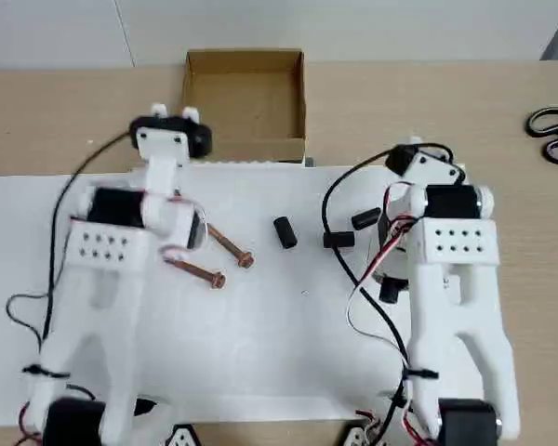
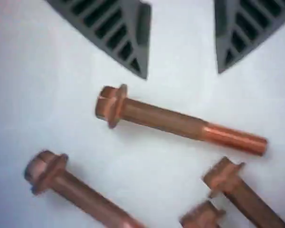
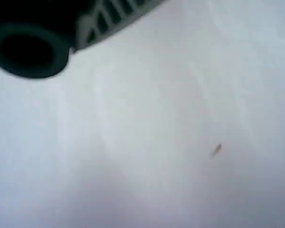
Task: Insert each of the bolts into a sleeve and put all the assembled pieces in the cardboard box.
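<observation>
L: you have left gripper (image 2: 180,73) jaws wide above a bolt (image 2: 180,124) on the white sheet (image 2: 38,95) | R: right gripper (image 3: 99,21), sleeve (image 3: 28,47) just beside it, you cannot tell whether jaws hold it

This looks like a robotics lab bench. Two white arms (image 1: 451,279) with loose wires (image 1: 339,246) stand on a sheet-covered wooden table (image 1: 56,111). Scissors (image 1: 556,132) lie well apart from the jaws.

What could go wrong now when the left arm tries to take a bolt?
The left gripper hangs open over several bolts lying close together, so its fingers might catch two or knock a neighbour away. The bolts are round and the white sheet looks smooth, so a nudged one may roll.
</observation>
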Controlling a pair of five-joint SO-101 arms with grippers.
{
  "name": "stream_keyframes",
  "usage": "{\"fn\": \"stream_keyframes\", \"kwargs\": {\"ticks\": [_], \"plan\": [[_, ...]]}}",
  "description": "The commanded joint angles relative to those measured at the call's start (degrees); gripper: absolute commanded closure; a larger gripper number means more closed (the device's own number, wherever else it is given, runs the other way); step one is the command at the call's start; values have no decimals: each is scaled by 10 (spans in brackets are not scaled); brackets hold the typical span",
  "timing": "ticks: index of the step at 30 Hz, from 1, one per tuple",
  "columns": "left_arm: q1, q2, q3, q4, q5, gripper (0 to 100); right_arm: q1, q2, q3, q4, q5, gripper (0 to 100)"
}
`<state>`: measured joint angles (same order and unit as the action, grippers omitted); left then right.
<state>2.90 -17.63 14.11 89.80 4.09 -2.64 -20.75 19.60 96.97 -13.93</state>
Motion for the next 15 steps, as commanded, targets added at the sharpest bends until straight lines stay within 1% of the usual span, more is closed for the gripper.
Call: {"fn": "stream_keyframes", "kwargs": {"ticks": [1, 5, 9, 11, 15], "plan": [[-35, 9, -70, 9, 2, 907, 6, -54, 24, 1, 4, 995], [-74, 11, -73, 8, -14, 906, 7, -106, 61, 1, 6, 995], [-97, 11, -73, 8, -91, 903, 7, -154, 96, 1, 8, 995], [-93, 11, -66, 11, -154, 902, 7, -171, 112, 1, 8, 995], [-68, 6, -22, 16, -345, 902, 7, -186, 120, -4, 9, 995]]}}
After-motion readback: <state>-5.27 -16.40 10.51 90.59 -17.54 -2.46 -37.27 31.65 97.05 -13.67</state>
